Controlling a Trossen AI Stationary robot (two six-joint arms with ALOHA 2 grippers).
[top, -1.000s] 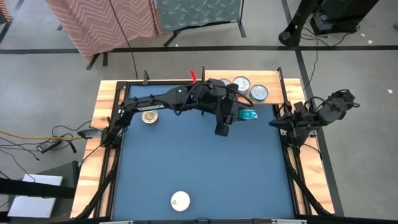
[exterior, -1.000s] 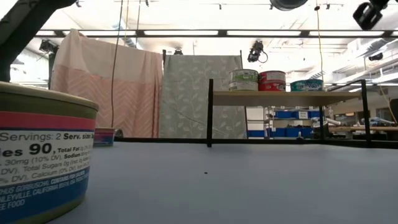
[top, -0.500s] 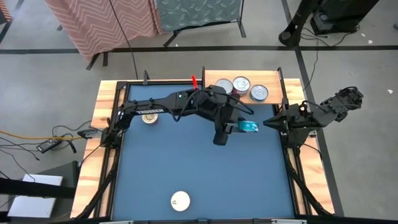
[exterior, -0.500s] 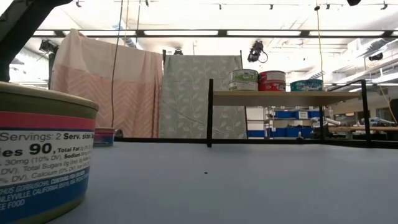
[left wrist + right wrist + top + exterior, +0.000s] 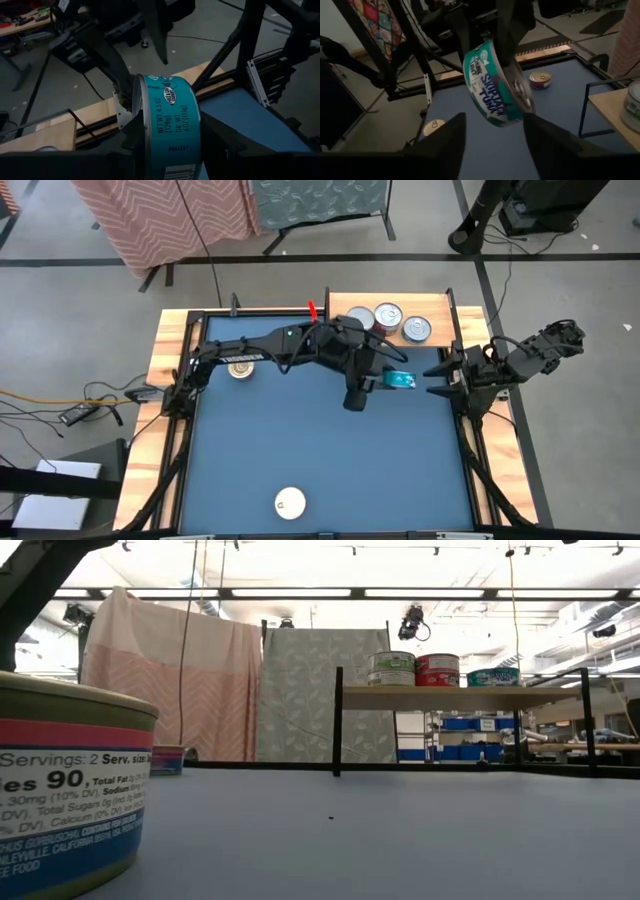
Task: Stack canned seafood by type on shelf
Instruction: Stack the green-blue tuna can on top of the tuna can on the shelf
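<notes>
The left tool (image 5: 392,380) is closed on a teal-labelled tin (image 5: 402,379), held on edge above the blue worktop (image 5: 300,440), toward its far right part and just in front of the shelf (image 5: 440,312). In the left wrist view the teal-labelled tin (image 5: 167,127) sits between that arm's two dark fingers (image 5: 137,135) with its label facing the camera.

The right tool (image 5: 437,379) points at the held tin from the right edge of the worktop, its fingers (image 5: 445,145) spread wide, both tips just short of the tin. The right wrist view shows the tin (image 5: 495,90) tilted, its silver lid turned toward that camera.

Five tins (image 5: 388,315), two stacks of two and a single one, stand in a row on the shelf, which runs along the far edge at the right corner. A gold-lidded tin (image 5: 240,367) rests near the far left corner, partly under the left arm. A white-lidded tin (image 5: 290,502) rests near the middle of the near edge.
</notes>
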